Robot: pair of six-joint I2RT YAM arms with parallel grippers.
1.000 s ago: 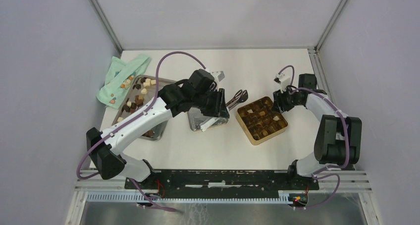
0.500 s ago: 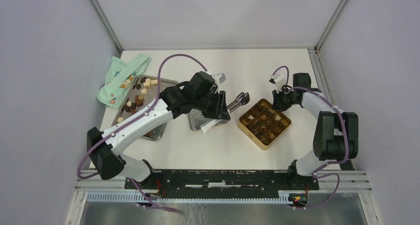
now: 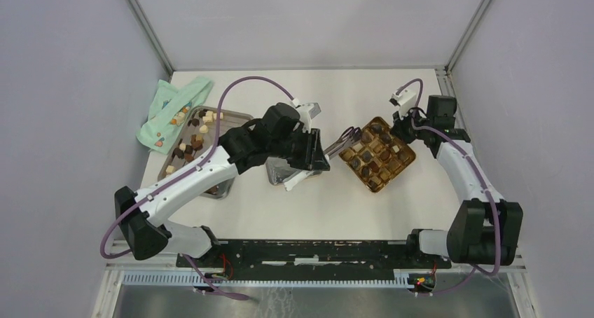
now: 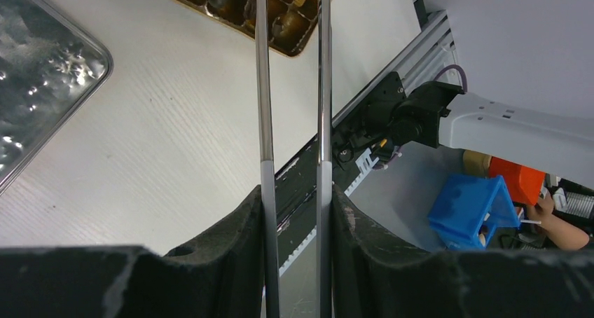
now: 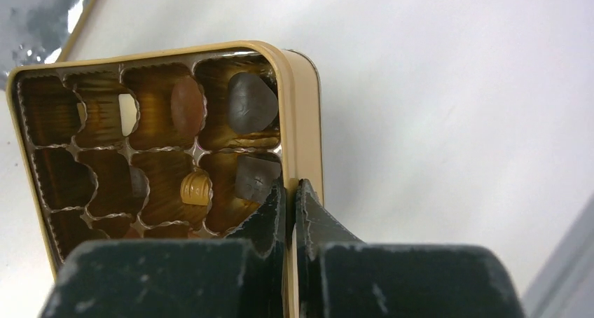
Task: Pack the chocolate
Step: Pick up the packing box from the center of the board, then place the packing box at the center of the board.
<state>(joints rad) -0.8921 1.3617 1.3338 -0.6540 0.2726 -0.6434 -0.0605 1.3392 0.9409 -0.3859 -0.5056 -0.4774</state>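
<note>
Pinched the gold tin (image 5: 301, 101) at its rim, right gripper (image 5: 289, 192) clenched on the wall; grasped the long tweezers (image 4: 260, 87) in the left gripper (image 4: 294, 199), tips reaching the tin's corner; held chocolate (image 5: 251, 104), dark and mid-brown pieces, in several tin compartments, with more loose on a tray (image 3: 237, 114) well left of the tin.
</note>
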